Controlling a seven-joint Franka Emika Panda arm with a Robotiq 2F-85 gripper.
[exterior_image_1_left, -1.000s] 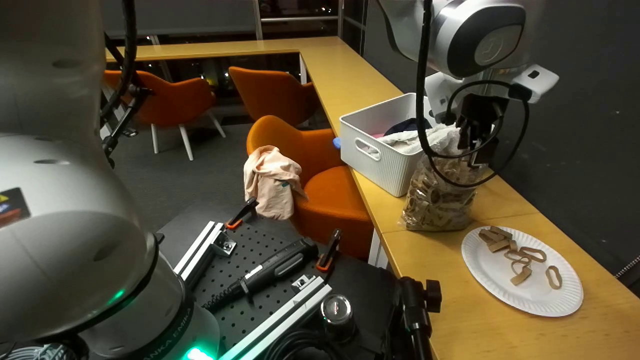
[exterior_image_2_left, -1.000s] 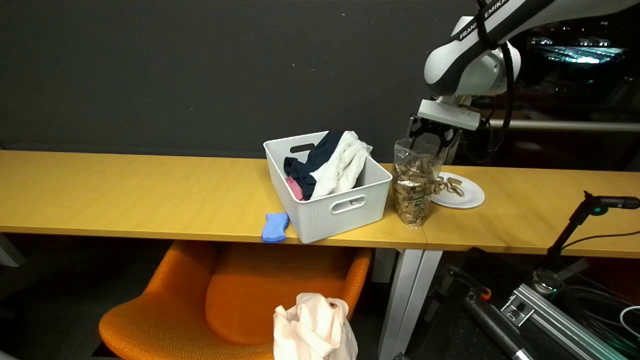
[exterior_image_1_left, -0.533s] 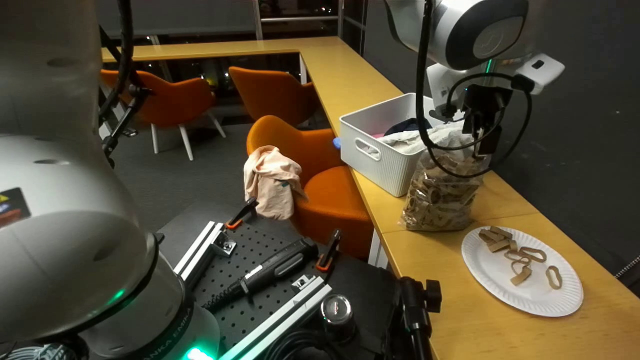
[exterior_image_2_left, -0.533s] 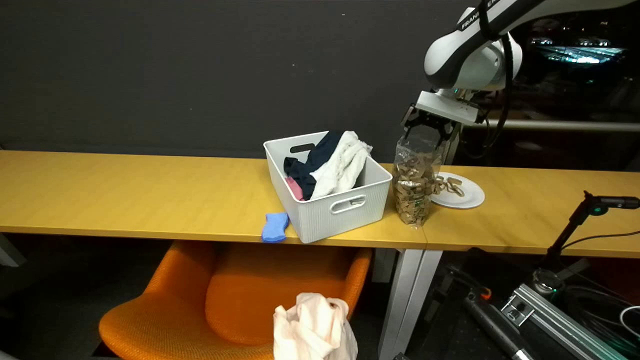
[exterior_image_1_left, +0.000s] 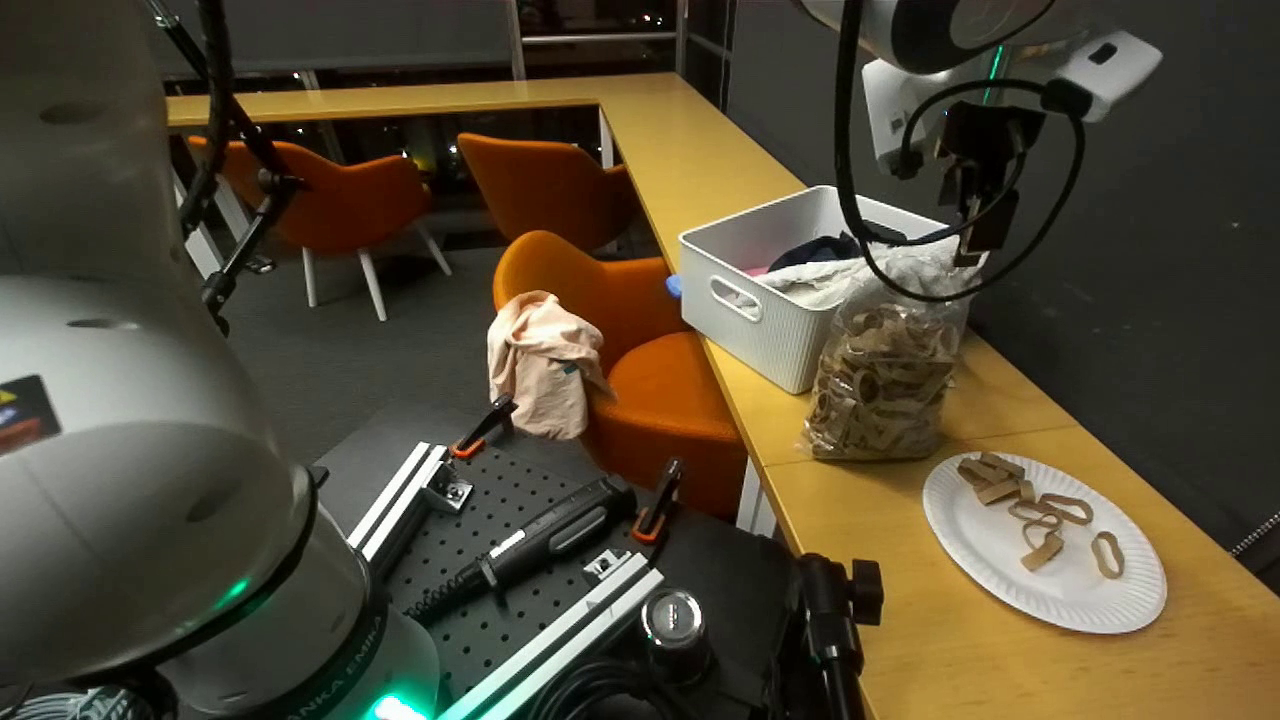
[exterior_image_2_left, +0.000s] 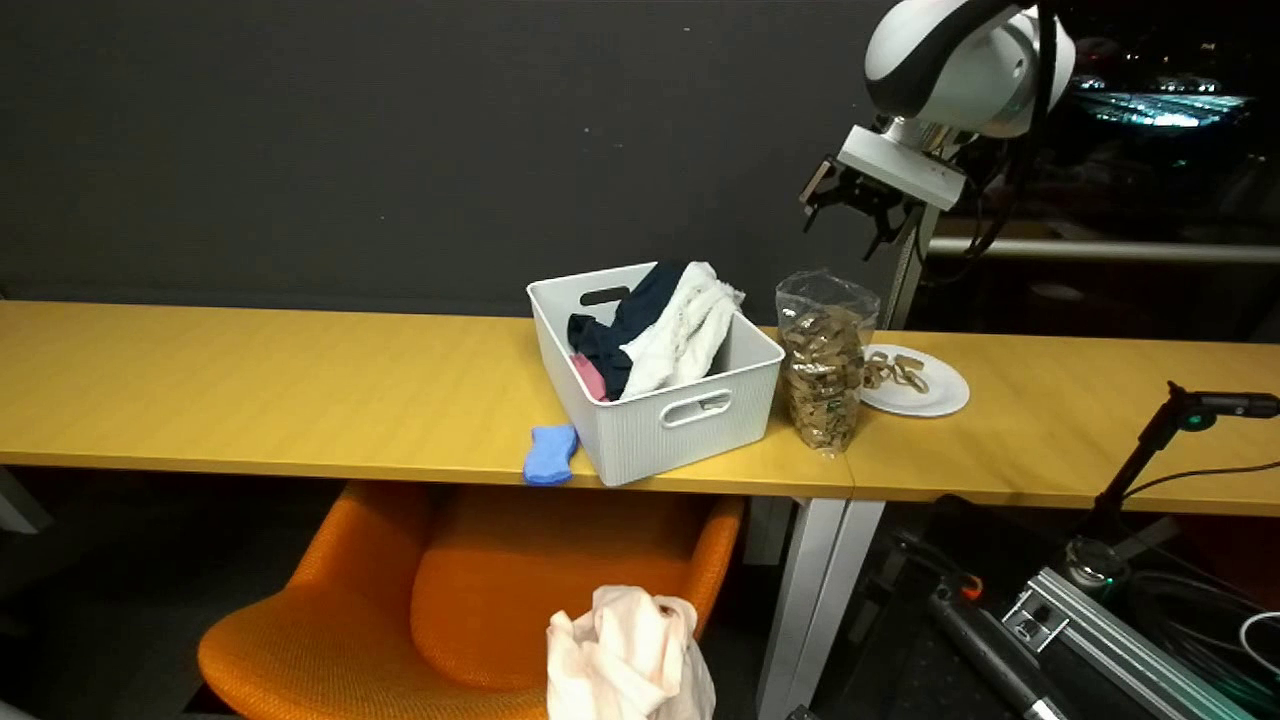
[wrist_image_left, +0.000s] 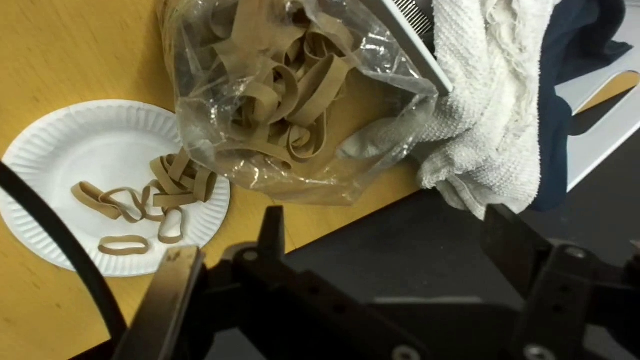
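Tabletop (exterior_image_2_left: 300, 390): bag (exterior_image_2_left: 825, 365) below parted fingers (wrist_image_left: 515, 247).

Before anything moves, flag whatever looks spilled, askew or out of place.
The blue item sits at the very edge of the table, which looks precarious. Nothing looks spilled: the bag stands, and the loose bands lie on the plate.

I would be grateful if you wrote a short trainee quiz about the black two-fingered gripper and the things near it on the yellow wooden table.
1. True or false: the clear plastic bag of tan bands stands between the white ribbed plastic bin and the round white paper plate.
2. How is the black two-fingered gripper: (a) shut on the bag, (b) shut and empty, or (c) open and empty?
3. What lies on the plate?

Key: 1: true. 2: c. 3: loose tan bands.
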